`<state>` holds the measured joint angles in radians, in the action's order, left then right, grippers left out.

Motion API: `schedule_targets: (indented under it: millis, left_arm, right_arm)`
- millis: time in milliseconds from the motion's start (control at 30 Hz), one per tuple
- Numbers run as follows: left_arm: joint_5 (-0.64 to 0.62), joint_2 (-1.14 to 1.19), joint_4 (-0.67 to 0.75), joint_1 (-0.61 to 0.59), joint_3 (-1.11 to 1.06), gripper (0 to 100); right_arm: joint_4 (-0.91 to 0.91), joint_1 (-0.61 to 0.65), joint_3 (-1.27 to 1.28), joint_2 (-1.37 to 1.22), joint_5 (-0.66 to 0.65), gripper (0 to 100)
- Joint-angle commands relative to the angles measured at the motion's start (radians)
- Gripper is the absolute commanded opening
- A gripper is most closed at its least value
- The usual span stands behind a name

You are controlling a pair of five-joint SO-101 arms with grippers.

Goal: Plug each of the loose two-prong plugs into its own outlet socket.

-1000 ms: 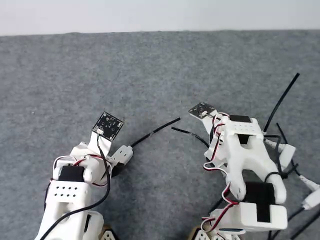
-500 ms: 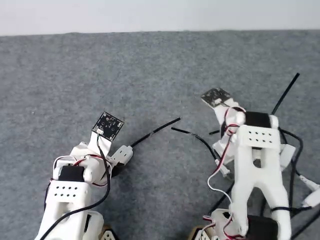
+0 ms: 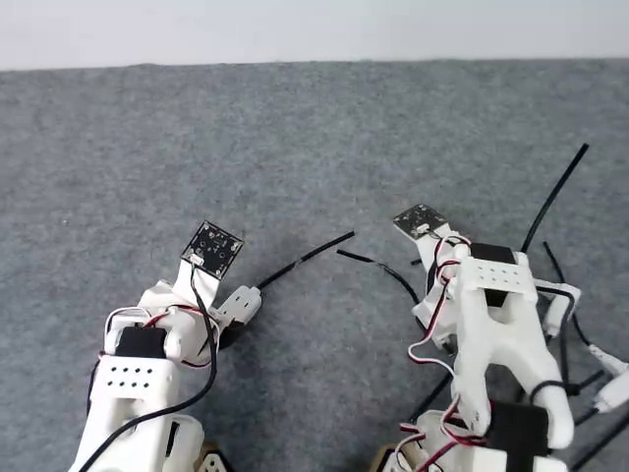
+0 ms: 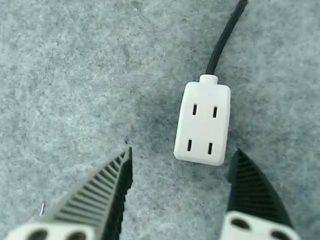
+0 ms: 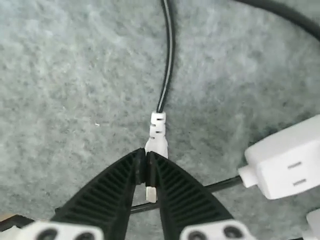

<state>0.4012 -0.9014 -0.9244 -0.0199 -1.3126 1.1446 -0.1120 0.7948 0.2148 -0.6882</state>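
Note:
In the left wrist view a white outlet socket (image 4: pixel 202 122) with two pairs of slots lies flat on the grey carpet, its black cable (image 4: pixel 226 35) running away from it. My left gripper (image 4: pixel 177 167) is open, its fingers either side of the socket's near end and not touching it. The same socket (image 3: pixel 239 304) lies beside the left arm in the high view. My right gripper (image 5: pixel 146 159) is shut just above a small white two-prong plug (image 5: pixel 157 137) with a thin black cable (image 5: pixel 169 55). A second white outlet socket (image 5: pixel 282 162) lies close beside it.
Grey carpet (image 3: pixel 295 138) covers the table. Several black cables (image 3: pixel 555 197) and white connectors (image 3: pixel 614 388) are tangled by the right arm. The thin cable (image 3: pixel 378 267) ends near the first socket's cable (image 3: pixel 305 258) mid-table.
The right arm swung out to the right and farther over the table, then drew back a little; the thin cable stayed where it was. The left arm has stayed still.

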Motion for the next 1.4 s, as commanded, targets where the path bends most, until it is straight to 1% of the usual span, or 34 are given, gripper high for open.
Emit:
schedule_targets:
  millis: [0, 167, 433, 600, 700, 800, 867, 967, 1067, 1133, 1233, 1367]
  left_arm:
    - [0.015, -0.018, 0.025, 0.006, 0.01, 29]
    - [0.015, -0.02, 0.025, 0.006, 0.008, 29]
    - [0.015, -0.02, 0.025, 0.006, 0.008, 29]
    - [0.015, -0.02, 0.025, 0.006, 0.008, 29]
    - [0.015, -0.02, 0.035, 0.006, 0.007, 29]
    - [0.015, -0.02, 0.035, 0.006, 0.007, 29]
    - [0.015, -0.02, 0.035, 0.006, 0.007, 29]
    - [0.015, -0.02, 0.035, 0.006, 0.007, 29]
    - [0.015, -0.02, 0.037, 0.006, 0.007, 29]
    - [0.015, -0.02, 0.037, 0.006, 0.007, 29]
    - [0.015, -0.02, 0.037, 0.006, 0.007, 29]
    - [0.015, -0.02, 0.037, 0.006, 0.007, 29]
  right_arm:
    - [-0.004, 0.019, 0.005, -0.036, -0.049, 1.0]
    - [0.008, 0.093, 0.02, -0.096, -0.068, 1.0]
    - [0.027, 0.099, -0.025, -0.102, -0.061, 1.5]
    - [0.15, 0.107, -0.169, -0.101, 0.015, 1.5]
    - [0.239, 0.077, -0.324, -0.101, 0.06, 1.3]
    - [0.314, 0.019, -0.451, -0.101, 0.064, 1.2]
    - [0.338, -0.019, -0.491, -0.102, 0.061, 1.3]
    - [0.334, -0.067, -0.488, -0.116, 0.011, 1.4]
    - [0.265, -0.093, -0.416, -0.153, -0.038, 1.4]
    - [0.189, -0.09, -0.35, -0.191, -0.074, 1.5]
    - [0.099, -0.061, -0.296, -0.268, -0.074, 1.3]
    - [0.088, -0.031, -0.299, -0.361, -0.061, 1.2]
